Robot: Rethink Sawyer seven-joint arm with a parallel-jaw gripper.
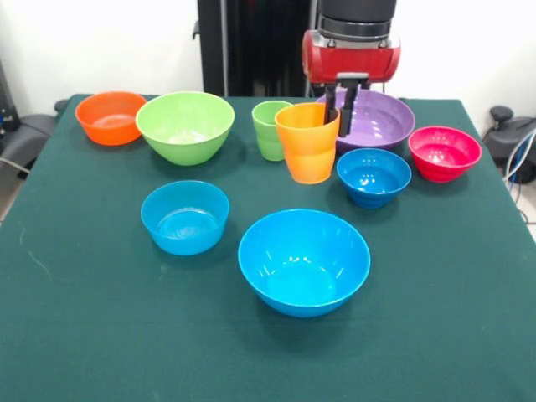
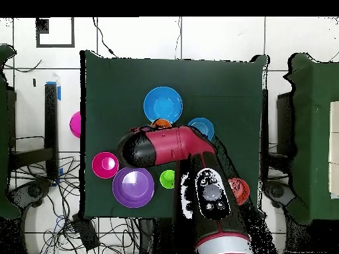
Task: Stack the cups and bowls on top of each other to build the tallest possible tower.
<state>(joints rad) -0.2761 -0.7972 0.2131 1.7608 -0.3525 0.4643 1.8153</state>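
My gripper hangs over the table's far middle. One finger is inside and one outside the right rim of the orange-yellow cup, and the gripper is shut on that rim. The cup leans slightly; a sliver of it shows in the overhead view. The light green cup stands just behind it on the left. The purple bowl, pink-red bowl and a small blue bowl lie to the right. The large blue bowl is nearest the camera. Nothing is stacked.
The lime green bowl and the small orange bowl sit at the far left. The other small blue bowl is left of centre. In the overhead view my arm covers part of the table's middle.
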